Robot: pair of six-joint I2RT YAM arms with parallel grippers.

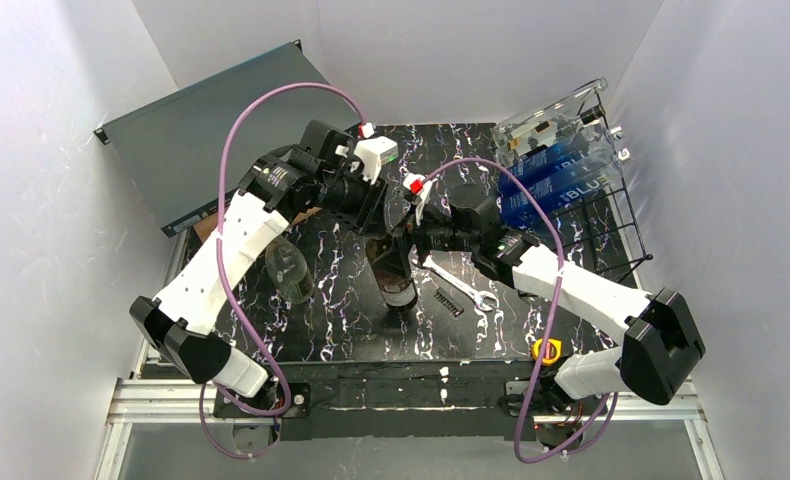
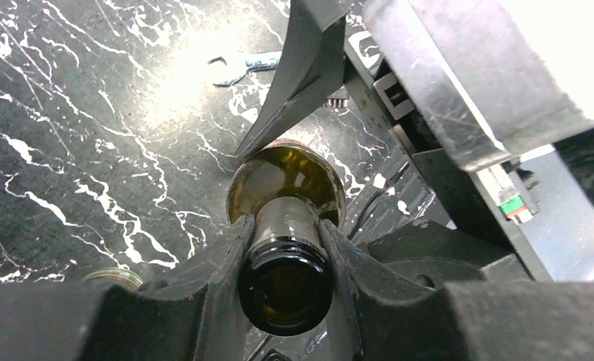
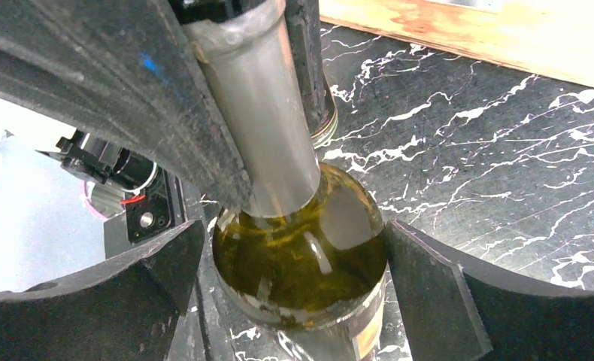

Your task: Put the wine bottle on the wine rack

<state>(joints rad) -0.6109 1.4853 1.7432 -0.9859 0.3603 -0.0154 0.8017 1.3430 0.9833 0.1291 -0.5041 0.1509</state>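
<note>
**volt_hobby:** ok, walk me through the scene from the left?

**racknstack:** Sure. Back left corner has a dark grey metal case [image 1: 201, 140]. Coming in from there, a clear glass bottle [image 1: 289, 270] sits on the black marbled table [image 1: 341, 325], just left of the action. Then there's the left gripper [image 2: 286, 226]. It's closed down narrow on the neck of the wine bottle [image 1: 399, 285], one finger on each side just under the lip.

**volt_hobby:** and where's the bottle itself, up in the air?

**racknstack:** Nope. It's standing upright around the middle of the table, well apart from the rack. I can't swear the base is actually touching the marble though.

**volt_hobby:** what about the other arm?

**racknstack:** The right gripper [image 3: 294, 248] has its fingers spread wide, one on each side of the bottle's shoulder, lower down than the left one's hold. They're right up against the glass, but I honestly can't tell if they're squeezing or only flanking it.

**volt_hobby:** anything further right?

**racknstack:** A wrench [image 1: 461, 288] lies flat on the table just right of the bottle. The wine rack [image 1: 626, 215], black thin wire, is at the far right by the wall. There are blue bottles [image 1: 556, 190] and a clear glass bottle lying on it.
</note>
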